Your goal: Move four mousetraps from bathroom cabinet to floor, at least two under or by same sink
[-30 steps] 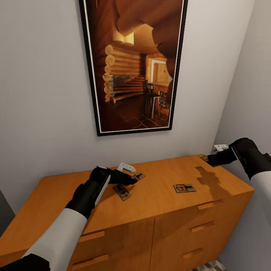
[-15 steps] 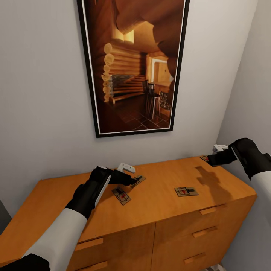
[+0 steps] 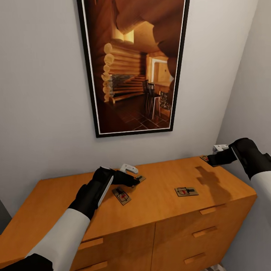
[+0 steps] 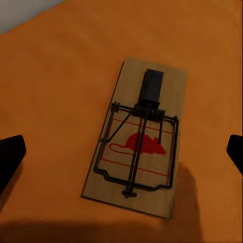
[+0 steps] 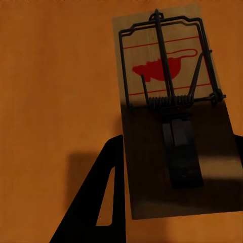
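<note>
All four mousetraps [image 3: 121, 195] lie on the cabinet [image 3: 158, 199]; our left end effector [image 3: 132, 179] hovers wide, the right end effector [image 3: 210, 160] we cannot tell.

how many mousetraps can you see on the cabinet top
4: one under the left gripper, one just in front of it, one mid-right, one at the right gripper.

A tall black-framed picture of a log-cabin interior [image 3: 133, 64] hangs on the plain grey wall [image 3: 41, 94], above both claws.
</note>
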Tool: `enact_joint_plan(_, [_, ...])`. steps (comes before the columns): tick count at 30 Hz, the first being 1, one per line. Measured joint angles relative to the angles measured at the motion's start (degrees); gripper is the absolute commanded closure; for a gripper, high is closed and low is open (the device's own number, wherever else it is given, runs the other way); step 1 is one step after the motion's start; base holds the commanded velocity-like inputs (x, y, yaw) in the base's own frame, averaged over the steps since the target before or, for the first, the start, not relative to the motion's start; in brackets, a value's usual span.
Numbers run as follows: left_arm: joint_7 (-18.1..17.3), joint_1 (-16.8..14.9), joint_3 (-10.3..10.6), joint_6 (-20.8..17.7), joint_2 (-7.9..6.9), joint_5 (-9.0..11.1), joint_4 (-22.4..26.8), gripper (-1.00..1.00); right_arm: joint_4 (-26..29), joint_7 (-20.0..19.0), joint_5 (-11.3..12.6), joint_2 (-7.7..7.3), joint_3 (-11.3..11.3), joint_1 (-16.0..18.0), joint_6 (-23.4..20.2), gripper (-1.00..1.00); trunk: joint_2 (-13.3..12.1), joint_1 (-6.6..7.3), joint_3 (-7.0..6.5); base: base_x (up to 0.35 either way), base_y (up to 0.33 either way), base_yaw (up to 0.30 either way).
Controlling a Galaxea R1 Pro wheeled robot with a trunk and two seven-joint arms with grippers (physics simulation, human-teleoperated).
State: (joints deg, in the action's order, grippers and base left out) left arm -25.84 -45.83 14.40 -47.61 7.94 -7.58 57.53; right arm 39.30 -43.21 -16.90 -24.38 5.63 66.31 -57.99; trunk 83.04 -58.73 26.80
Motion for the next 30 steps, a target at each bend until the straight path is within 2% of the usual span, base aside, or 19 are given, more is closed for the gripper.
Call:
enact_joint_plan(4, [0.28,-0.15,0.01,-0.22,0.98,-1.23,-0.21,-1.00,-0.03,0.00,0.00,0.05,0.03,0.00,0.00,1.00,0.00,0.00,0.00,0.000,0.000,0.000])
enact_joint_plan(8, [1.28,-2.22,-0.09,-1.88,1.64,-2.93,-0.42,-1.00,-0.34,0.00,-0.02,0.06,0.03,0.00,0.03,1.00,0.00,0.00,0.00,0.000,0.000,0.000])
enact_joint_plan(15, [1.75,-3.81,-0.17,-4.74,2.04,-3.45,-0.28,-1.00,-1.42,0.02,-0.10,0.07,0.02,0.00,0.22,1.00,0.00,0.00,0.00,0.000,0.000,0.000])
enact_joint_plan(30, [1.38,-4.05,0.17,-5.24,2.04,-4.00,-0.22,-1.00,-1.65,0.00,-0.14,0.07,0.01,0.00,0.43,1.00,0.00,0.00,0.00,0.000,0.000,0.000])
